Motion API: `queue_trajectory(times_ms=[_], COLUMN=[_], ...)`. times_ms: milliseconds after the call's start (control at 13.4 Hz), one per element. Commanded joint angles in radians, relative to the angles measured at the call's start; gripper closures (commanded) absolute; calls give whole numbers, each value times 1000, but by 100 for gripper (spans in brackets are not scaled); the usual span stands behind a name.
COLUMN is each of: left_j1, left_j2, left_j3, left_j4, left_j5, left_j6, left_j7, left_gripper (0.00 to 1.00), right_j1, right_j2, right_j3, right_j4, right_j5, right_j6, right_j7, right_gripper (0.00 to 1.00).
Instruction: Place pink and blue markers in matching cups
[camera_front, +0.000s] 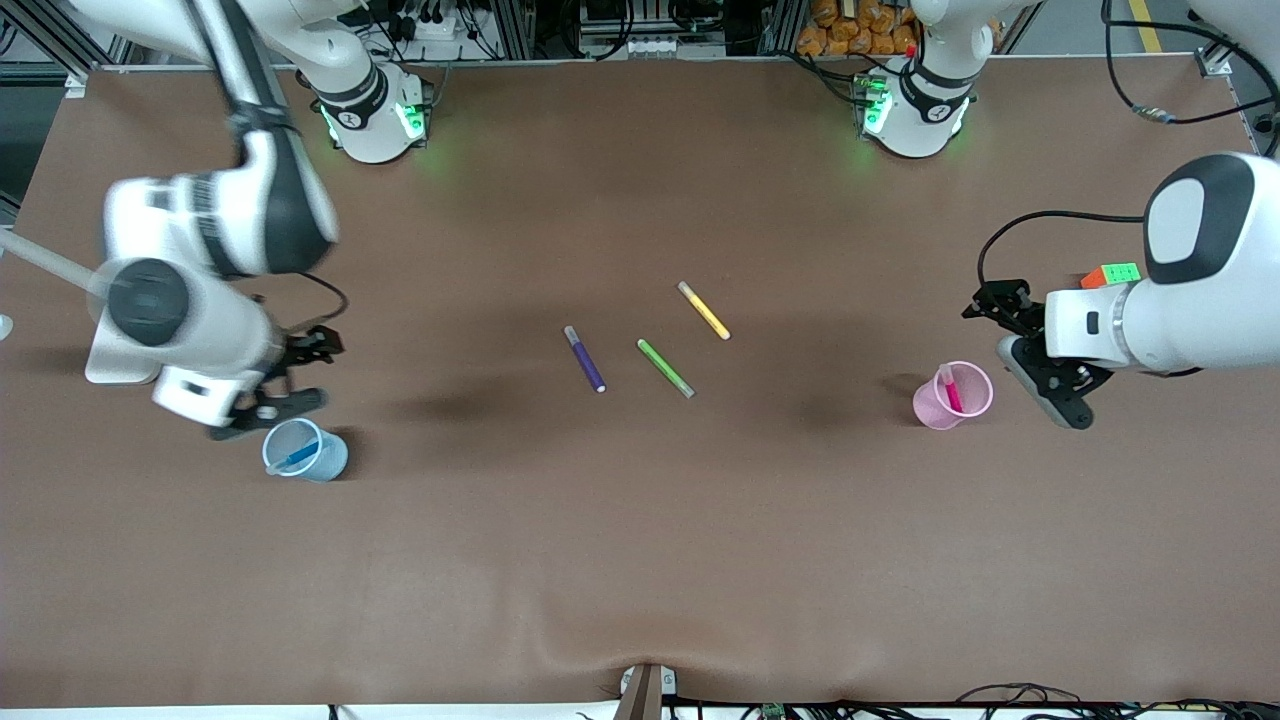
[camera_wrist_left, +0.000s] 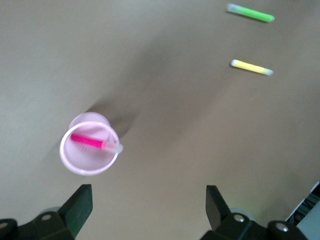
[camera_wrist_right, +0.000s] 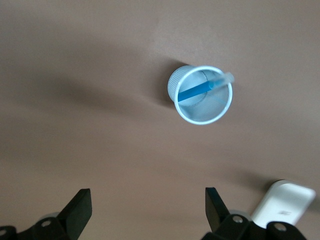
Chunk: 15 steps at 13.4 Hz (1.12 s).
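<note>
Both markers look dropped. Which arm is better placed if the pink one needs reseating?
Left. The left hand, open, sits beside the pink cup holding the pink marker. The right hand, open, is by the blue cup at the right arm's end.

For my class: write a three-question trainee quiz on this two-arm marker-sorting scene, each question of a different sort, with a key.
1. True or false: the pink marker stands in the pink cup.
2. How many markers lie loose on the table?
3. The blue cup holds: A) purple marker B) blue marker C) nothing.

Key: 1 true; 2 three: purple marker, green marker, yellow marker; 3 B. Left gripper and right gripper are both open, empty.
</note>
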<state>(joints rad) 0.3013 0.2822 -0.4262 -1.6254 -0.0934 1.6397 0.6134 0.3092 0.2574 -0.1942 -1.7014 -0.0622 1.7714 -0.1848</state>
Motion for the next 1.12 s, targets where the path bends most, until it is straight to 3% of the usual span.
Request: queue_trajectory(times_ms=[0,522,745,1043], left_j1=[-11,-1,2,47], left_j2=[-21,-66,-142,-216], left_j3=[-5,3,7,4], left_j4=[51,119,108,82], left_j5=[49,115,119,121], left_j6=[-49,-145,-184,-199], left_j7=[-119,-426,-463,-480], left_gripper=[0,0,0,0], right_j1=[-100,-254,-315,-323], right_j2=[-110,-239,-259,-305], right_j3=[16,12,16,30], right_j4=[-61,-40,25,23], right_j5=[80,90,140,154], right_j6=[-1,-67,-165,-202], right_j7=[13,44,45,70], right_gripper=[0,0,0,0])
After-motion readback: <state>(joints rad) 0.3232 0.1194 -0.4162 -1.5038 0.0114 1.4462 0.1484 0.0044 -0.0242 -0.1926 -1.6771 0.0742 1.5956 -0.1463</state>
